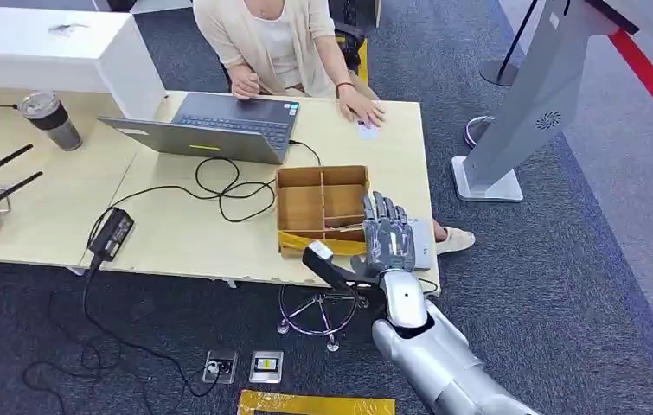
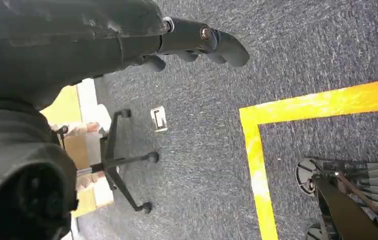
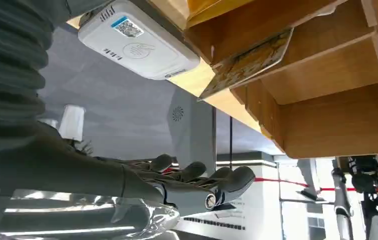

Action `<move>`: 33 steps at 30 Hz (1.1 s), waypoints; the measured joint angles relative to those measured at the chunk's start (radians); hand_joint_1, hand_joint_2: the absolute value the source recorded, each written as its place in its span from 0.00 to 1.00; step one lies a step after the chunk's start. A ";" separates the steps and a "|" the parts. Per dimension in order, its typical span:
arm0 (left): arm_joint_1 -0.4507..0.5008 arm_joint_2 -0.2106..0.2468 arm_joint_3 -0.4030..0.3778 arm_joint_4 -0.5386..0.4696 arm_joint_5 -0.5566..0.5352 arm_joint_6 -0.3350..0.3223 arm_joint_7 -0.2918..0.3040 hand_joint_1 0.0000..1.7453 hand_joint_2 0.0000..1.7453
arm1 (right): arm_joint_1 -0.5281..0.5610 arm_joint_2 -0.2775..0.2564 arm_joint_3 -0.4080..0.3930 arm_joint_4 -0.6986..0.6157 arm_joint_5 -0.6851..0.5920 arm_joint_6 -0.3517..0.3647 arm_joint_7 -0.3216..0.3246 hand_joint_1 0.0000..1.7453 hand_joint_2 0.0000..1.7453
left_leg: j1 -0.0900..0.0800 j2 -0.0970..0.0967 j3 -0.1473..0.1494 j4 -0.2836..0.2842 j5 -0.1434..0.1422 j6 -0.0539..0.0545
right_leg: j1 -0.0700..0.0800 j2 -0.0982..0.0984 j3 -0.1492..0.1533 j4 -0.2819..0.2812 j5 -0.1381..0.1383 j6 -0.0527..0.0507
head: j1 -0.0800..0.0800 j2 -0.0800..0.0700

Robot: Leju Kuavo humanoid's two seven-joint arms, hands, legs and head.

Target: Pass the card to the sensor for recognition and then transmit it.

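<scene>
Right robot hand (image 1: 387, 235) released, fingers spread, holds nothing, hovers over near right corner of wooden box (image 1: 323, 207) on surface (image 1: 184, 233). Card (image 3: 247, 64) leans tilted in box compartment, just beside hand, long axis along divider. White sensor (image 3: 139, 42) right of box. Left robot hand (image 2: 197, 42) hangs over floor, far away, nothing held.

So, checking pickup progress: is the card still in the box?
In the box: the card leans inside a compartment; the right hand hovers open.
</scene>
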 joint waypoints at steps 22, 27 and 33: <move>0.000 0.022 0.000 0.000 -0.025 -0.024 -0.023 0.00 0.00 | -0.013 0.009 -0.036 0.045 0.020 0.001 -0.004 0.00 1.00 | 0.000 0.000 0.000 0.000 0.000 0.000 | 0.000 0.000 0.000 0.000 0.000 0.000 | 0.000 0.000; 0.000 0.024 0.000 0.000 -0.027 -0.027 -0.028 0.00 0.00 | -0.012 0.020 -0.036 0.047 0.024 0.001 -0.010 0.00 1.00 | 0.000 0.000 0.000 0.000 0.000 0.000 | 0.000 0.000 0.000 0.000 0.000 0.000 | 0.000 0.000; 0.000 0.025 0.000 0.000 -0.027 -0.027 -0.029 0.00 0.00 | -0.010 0.029 -0.036 0.053 0.027 0.000 -0.011 0.00 1.00 | 0.000 0.000 0.000 0.000 0.000 0.000 | 0.000 0.000 0.000 0.000 0.000 0.000 | 0.000 0.000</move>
